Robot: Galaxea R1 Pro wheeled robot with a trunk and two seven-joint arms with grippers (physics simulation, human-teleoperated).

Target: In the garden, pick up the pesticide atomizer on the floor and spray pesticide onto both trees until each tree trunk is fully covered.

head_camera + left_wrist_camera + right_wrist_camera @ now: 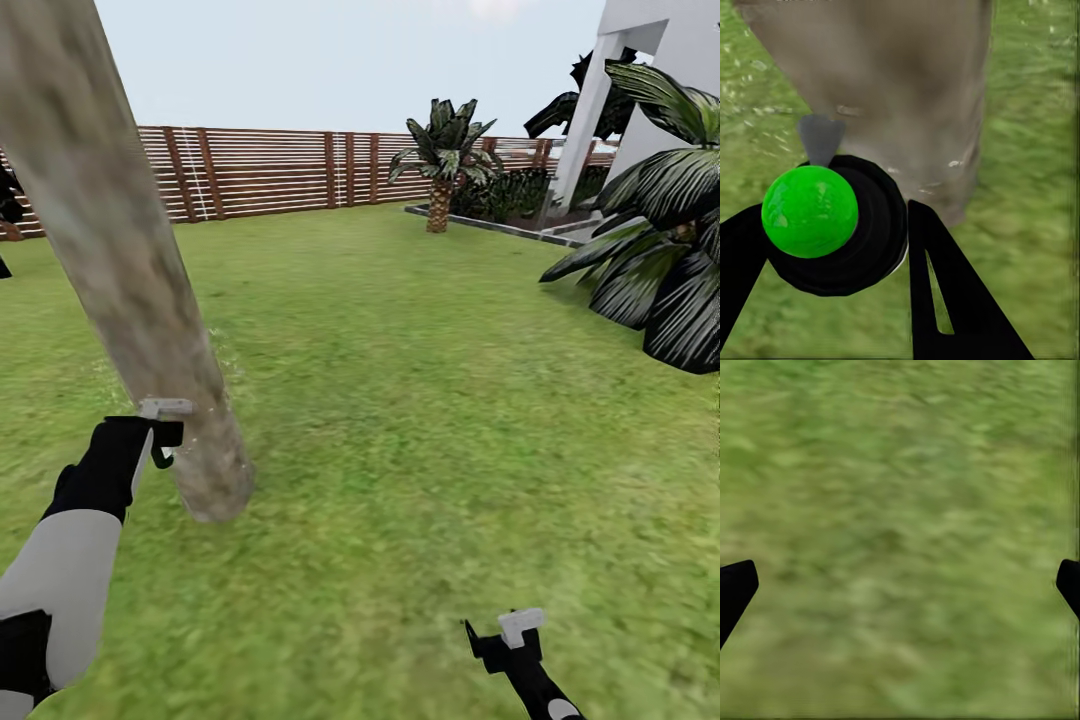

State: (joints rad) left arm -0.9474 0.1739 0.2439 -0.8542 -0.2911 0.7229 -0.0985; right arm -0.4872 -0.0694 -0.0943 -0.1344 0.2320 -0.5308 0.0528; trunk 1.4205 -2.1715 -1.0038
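Black fingers of the left gripper [832, 289] stand clamped on either side of the pesticide atomizer [832, 225], a dark round-bodied sprayer with a glossy green ball on top and a grey nozzle tip. In the head view that left gripper [150, 440] sits at about eight o'clock, the sprayer's pale grey head pointing at the thick mottled grey-brown tree trunk [120, 260] just beside it. Pale specks lie on the trunk and the grass near the nozzle. No label or writing can be read on the sprayer.

At five o'clock the right gripper [505, 640] hangs low over the blurry green grass floor [420, 420]. Its wrist camera shows the two black fingertips [735, 589] spread wide apart, with bare grass between them.

Farther out, at three o'clock, dark striped palm fronds [660, 260] spread in. At one o'clock a small scaly-trunked palm [440, 170] stands by a white building [650, 70]. The brown horizontal-slat wooden fence [300, 170] closes the lawn at twelve o'clock.
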